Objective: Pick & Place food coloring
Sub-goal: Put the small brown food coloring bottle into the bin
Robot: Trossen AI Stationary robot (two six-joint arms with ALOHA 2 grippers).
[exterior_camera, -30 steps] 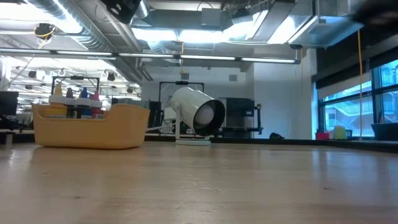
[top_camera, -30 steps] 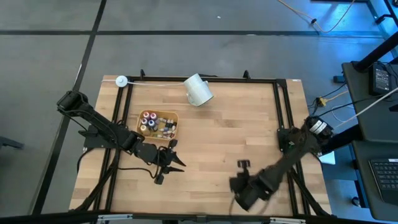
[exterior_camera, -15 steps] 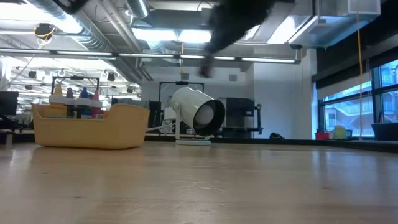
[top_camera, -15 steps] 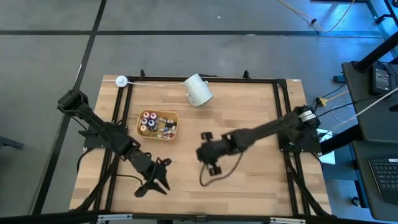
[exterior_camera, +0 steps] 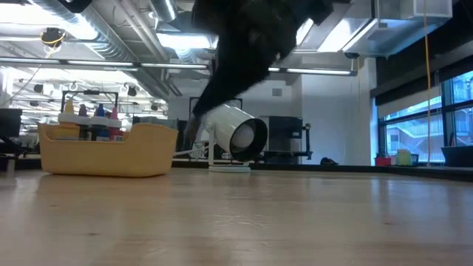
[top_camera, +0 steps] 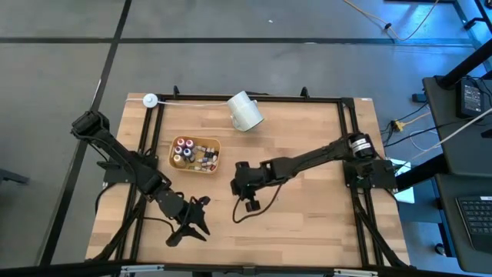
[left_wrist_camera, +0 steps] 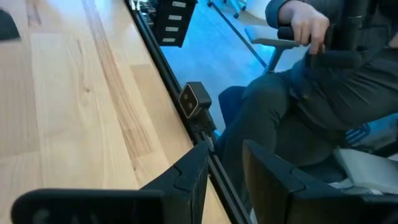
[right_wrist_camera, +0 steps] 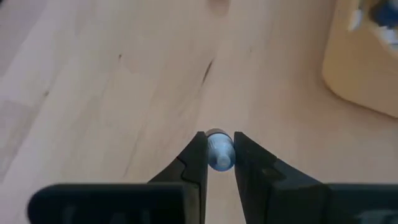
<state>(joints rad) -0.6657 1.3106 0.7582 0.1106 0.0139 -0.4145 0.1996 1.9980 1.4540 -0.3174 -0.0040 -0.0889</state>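
A tiny food coloring bottle (right_wrist_camera: 217,151), whitish with a blue end, sits between the fingers of my right gripper (right_wrist_camera: 217,146), which hovers over the table's middle (top_camera: 235,183), just right of the yellow-orange tray (top_camera: 218,143). Several more small bottles (top_camera: 192,152) with coloured caps stand in that tray. My left gripper (top_camera: 192,221) hangs open near the table's near left part, with nothing between its fingers (left_wrist_camera: 186,180). My right gripper pinches the little bottle's sides (right_wrist_camera: 211,149) between its two fingers, at their free ends. The fingers slant down from the table's right side. The bottle is lifted clear of the wood, its blue end toward the wrist camera.
A white lamp stands at the far edge, the open front of its head showing in the low view (exterior_camera: 244,137). A small white round thing (top_camera: 150,100) sits at the far left corner. A seated person (left_wrist_camera: 311,93) is beyond the table's edge. Bare wood lies right of the tray.
My right gripper has swung from the near right part of the table toward the left and the far side, ending beside the tray, still shut. My left gripper has drawn back from the tray toward the near edge and turned to face outward.
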